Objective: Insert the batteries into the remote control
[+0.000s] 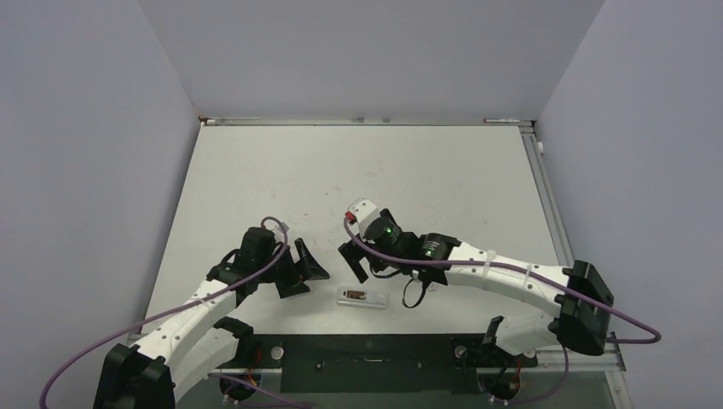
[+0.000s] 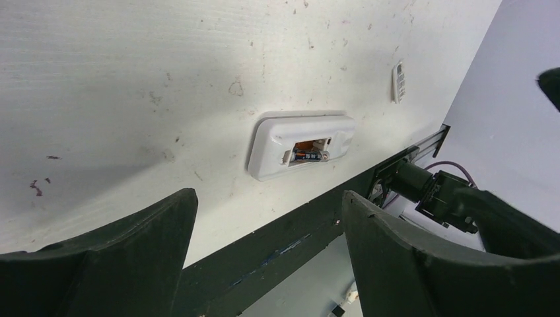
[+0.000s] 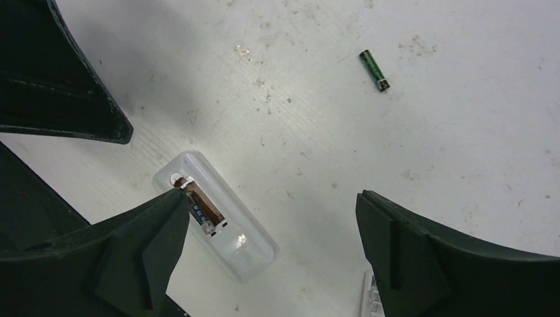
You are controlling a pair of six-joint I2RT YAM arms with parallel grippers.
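Observation:
The white remote control (image 1: pixel 361 297) lies back up near the table's front edge, between the two arms. Its brownish recess is uncovered and holds one dark battery (image 2: pixel 309 156), which the right wrist view shows too (image 3: pixel 198 208). A second battery (image 3: pixel 374 70), green-black, lies loose on the table some way beyond the remote. My left gripper (image 2: pixel 267 218) is open, just left of the remote (image 2: pixel 300 145), with nothing between its fingers. My right gripper (image 3: pixel 272 198) hangs open above the remote (image 3: pixel 218 211), holding nothing, one finger over the recess end.
A small white battery cover (image 2: pixel 398 82) lies flat on the table past the remote, partly behind my right finger (image 3: pixel 370 297). The black rail at the table's front edge (image 2: pixel 290 244) runs right in front of the remote. White walls enclose the table.

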